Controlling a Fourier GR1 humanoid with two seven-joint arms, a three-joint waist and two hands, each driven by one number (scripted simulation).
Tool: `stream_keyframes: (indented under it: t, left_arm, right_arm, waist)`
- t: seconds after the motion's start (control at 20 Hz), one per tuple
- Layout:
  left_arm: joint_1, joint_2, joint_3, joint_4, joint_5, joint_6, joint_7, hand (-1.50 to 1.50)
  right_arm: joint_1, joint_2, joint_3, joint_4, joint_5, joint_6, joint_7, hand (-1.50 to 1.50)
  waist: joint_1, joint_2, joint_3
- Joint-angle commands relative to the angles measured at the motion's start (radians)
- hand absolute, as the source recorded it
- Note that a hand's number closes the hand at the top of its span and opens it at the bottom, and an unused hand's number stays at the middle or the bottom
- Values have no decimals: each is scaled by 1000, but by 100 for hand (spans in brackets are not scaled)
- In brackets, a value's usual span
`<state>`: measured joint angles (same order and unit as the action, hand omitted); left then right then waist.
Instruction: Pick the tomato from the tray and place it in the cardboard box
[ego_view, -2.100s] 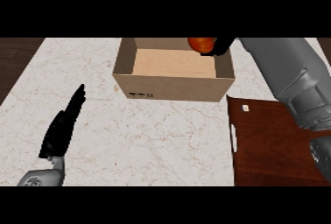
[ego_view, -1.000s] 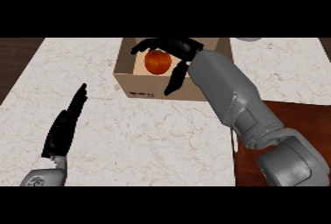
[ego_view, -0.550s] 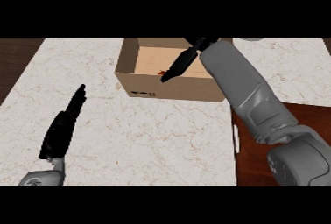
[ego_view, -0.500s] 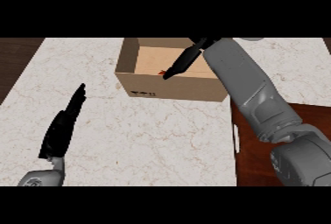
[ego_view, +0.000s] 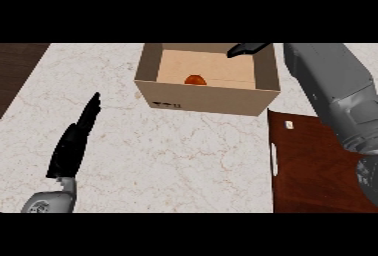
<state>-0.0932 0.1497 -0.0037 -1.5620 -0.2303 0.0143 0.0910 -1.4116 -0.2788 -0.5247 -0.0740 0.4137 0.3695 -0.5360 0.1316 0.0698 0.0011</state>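
so, the tomato (ego_view: 195, 79) lies inside the cardboard box (ego_view: 207, 100), on its floor close behind the front wall and a little left of the middle. only its upper part shows above that wall's edge, and nothing touches it. the box stands with its top open on the marble counter (ego_view: 170, 165), toward the far side.

low on the left of the box's front wall is a short row of black printed marks (ego_view: 168, 104), something like shipping symbols but too small to read. that is the only print i can make out.

the right hand (ego_view: 247, 48) shows as black fingers above the box's far right corner, stretched straight toward the view's left and holding nothing. it is up over the rim and apart from the tomato. the grey right forearm (ego_view: 325, 85) runs down the view's right side, past the box's right wall and over the tray.

the tray (ego_view: 317, 170) is dark brown wood and lies on the counter at the right. its far left corner is close to the box's front right corner. it carries a thin white strip (ego_view: 275, 159) along its left edge and a small white tab (ego_view: 289, 125) near the far left corner. i cannot tell what either one is, and no lettering shows on them.

the left hand (ego_view: 74, 140) rests at the lower left over the counter, fingers straight and together, pointing up the view. it holds nothing and is well apart from the box.
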Motion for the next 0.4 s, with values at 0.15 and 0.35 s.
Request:
stream_keyframes:
  t: [0.15, 0.35]
  left_arm:
    - [-28, -12, -11, -6, -5, 6, -5, 0]
    - [-17, -10, -13, 7, -11, 5, -16, 0]
  right_arm:
    - [28, -156, -48, -11, -45, 92, 22, -150]
    - [50, -206, -38, -23, -34, 160, -4, -150]
  waist:
    - [15, 19, 3]
    - [34, 32, 5]
